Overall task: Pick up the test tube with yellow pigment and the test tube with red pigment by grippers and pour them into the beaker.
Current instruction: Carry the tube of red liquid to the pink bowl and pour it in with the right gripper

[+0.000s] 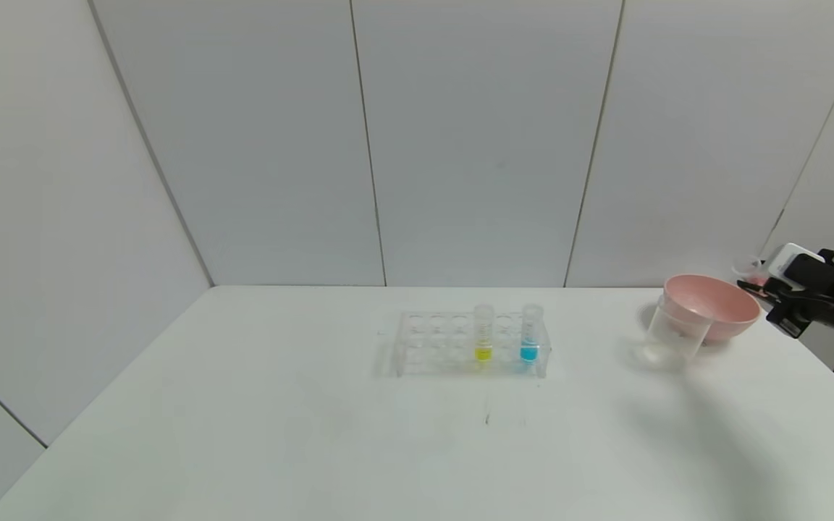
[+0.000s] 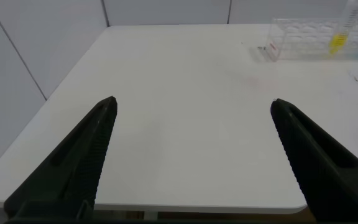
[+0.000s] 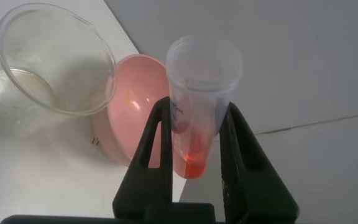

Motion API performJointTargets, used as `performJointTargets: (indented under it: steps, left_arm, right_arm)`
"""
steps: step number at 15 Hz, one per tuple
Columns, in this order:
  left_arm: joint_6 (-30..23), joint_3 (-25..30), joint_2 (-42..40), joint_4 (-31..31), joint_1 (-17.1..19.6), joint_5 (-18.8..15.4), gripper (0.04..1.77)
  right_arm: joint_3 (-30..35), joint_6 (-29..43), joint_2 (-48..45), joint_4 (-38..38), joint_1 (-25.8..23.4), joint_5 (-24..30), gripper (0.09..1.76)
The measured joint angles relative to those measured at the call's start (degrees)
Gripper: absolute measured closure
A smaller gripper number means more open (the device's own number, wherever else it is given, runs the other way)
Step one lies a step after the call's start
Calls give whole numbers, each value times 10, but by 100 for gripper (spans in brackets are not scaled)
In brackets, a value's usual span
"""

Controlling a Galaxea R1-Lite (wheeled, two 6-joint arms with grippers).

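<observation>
Your right gripper (image 3: pixel 194 134) — clamped on the test tube with red pigment (image 3: pixel 199 106), beyond the pink bowl (image 1: pixel 714 307) | beaker (image 1: pixel 670 334) just beside that bowl | yellow tube (image 1: pixel 483 333) in the rack (image 1: pixel 431 347) | left gripper (image 2: pixel 191 155) — spread wide above the table (image 1: pixel 279 434).

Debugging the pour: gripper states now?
Left gripper: open, empty.
Right gripper: shut on the test tube with red pigment, beside the pink bowl.

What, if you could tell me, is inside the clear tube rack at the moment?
The rack holds the yellow-pigment test tube and a blue-pigment tube, both upright; its other holes look empty. The red-pigment tube is clamped in the right gripper.
</observation>
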Motion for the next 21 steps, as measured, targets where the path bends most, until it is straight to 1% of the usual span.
performJointTargets:
  steps: [3, 6, 7, 10, 12, 14, 16, 21]
  left_arm:
    - [0, 0, 0, 0, 0, 0, 5]
    - [0, 0, 0, 0, 0, 0, 5]
    - [0, 0, 0, 0, 0, 0, 5]
    - [0, 0, 0, 0, 0, 0, 5]
    - [0, 0, 0, 0, 0, 0, 5]
    - [0, 0, 0, 0, 0, 0, 5]
    - [0, 0, 0, 0, 0, 0, 5]
    - [0, 0, 0, 0, 0, 0, 5]
  right_arm:
    - [-2, -9, 8, 0, 19, -5, 134]
    - [-10, -20, 21, -9, 28, -11, 134]
    - [-11, -25, 27, -22, 28, -11, 134]
    - [-13, -47, 57, -115, 22, -7, 134]
    - [-23, -51, 81, -153, 18, -6, 134]
    - [-27, -62, 99, -182, 15, -6, 134]
    - [-26, -87, 113, -196, 12, -6, 134]
    - [-9, -128, 125, -252, 11, -6, 134]
